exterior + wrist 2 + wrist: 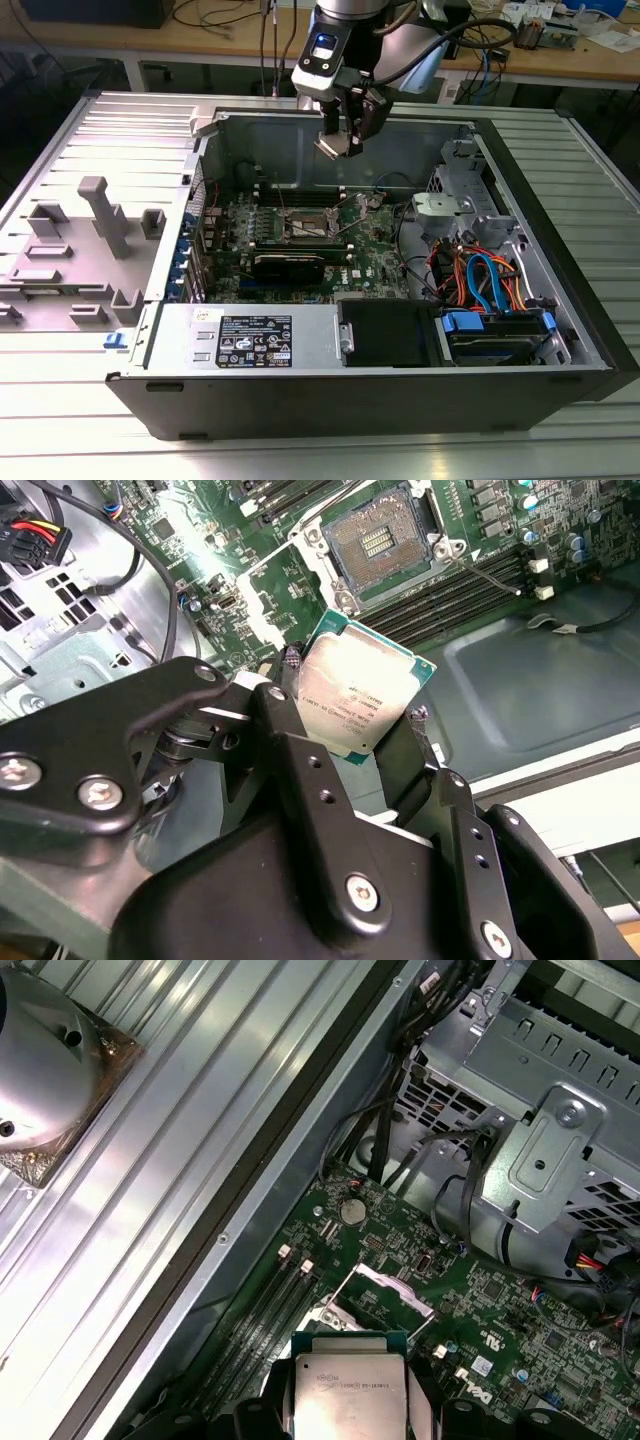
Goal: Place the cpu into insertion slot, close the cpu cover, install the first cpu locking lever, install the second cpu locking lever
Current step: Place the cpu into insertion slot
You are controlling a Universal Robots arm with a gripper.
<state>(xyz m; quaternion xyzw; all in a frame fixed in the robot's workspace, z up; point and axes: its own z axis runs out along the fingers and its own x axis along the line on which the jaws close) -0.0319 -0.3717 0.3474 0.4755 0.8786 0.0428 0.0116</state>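
Gripper (pixel 340 143) hangs over the open computer case (pixel 400 395), clenched on the chip (pixel 362 692); the two black fingers (pixel 430 760) press on opposite edges of the chip, with its dull metal top facing the cameras in both wrist views; the chip is held in the air above the green motherboard (pixel 300 262), tilted, and well apart from the socket (pixel 385 542); the socket lies open, its contact field exposed inside a silvery rim; a silvery frame plate, probably the cover (pixel 388 1293), shows just beyond the chip in the first wrist view and does not lie over the socket; the long memory slots (pixel 450 592) run beside the socket. Handling, by judgement: the chip is light, thin and stiff, with smooth edges that could slip under a weak grip; its underside and the socket contacts are likely fragile, so a tilted or forced seating could do damage; hold is best taken on the edges only, as here, with the flat faces left untouched.
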